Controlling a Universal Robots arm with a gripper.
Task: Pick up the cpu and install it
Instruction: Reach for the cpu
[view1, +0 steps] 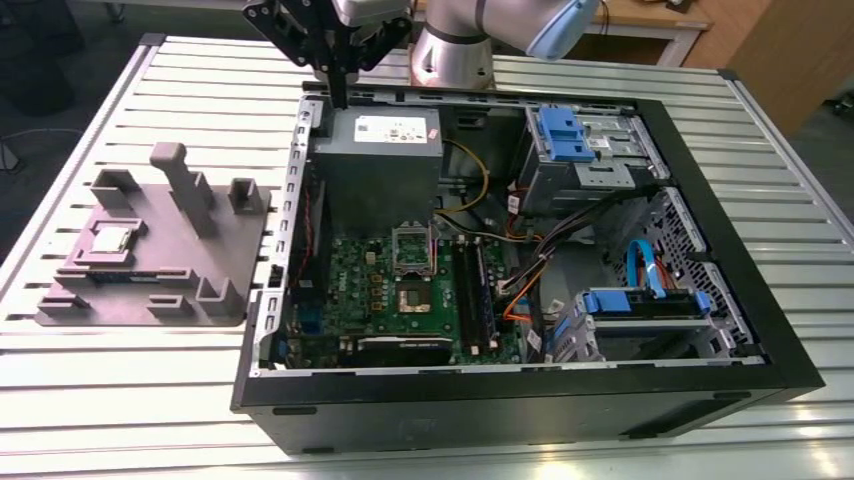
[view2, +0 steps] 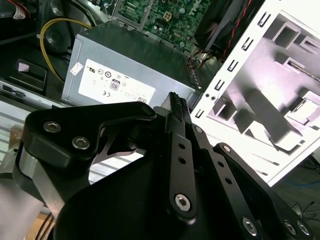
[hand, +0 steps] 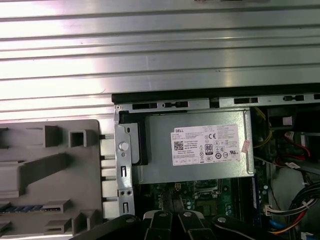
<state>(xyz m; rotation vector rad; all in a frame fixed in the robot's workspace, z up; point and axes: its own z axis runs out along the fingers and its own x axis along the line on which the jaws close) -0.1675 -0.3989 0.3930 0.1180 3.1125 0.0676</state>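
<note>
Slatted metal table (view1: 120, 400), grey fixture tray (view1: 227, 250), open computer case (view1: 507, 405)

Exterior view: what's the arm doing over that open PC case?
The black gripper hangs, fingers together and empty, above the edge of the open black computer case, by the grey power supply box. The small square silvery cpu lies on the grey plastic fixture tray, untouched.

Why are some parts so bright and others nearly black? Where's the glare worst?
First wrist view: the ribbed metal table throws back the strongest white glare. Second wrist view: the fixture tray is washed out to pinkish white, while the black gripper in front looks dark. Exterior view: even light, a mild sheen on the table, shadow inside the computer case.
</note>
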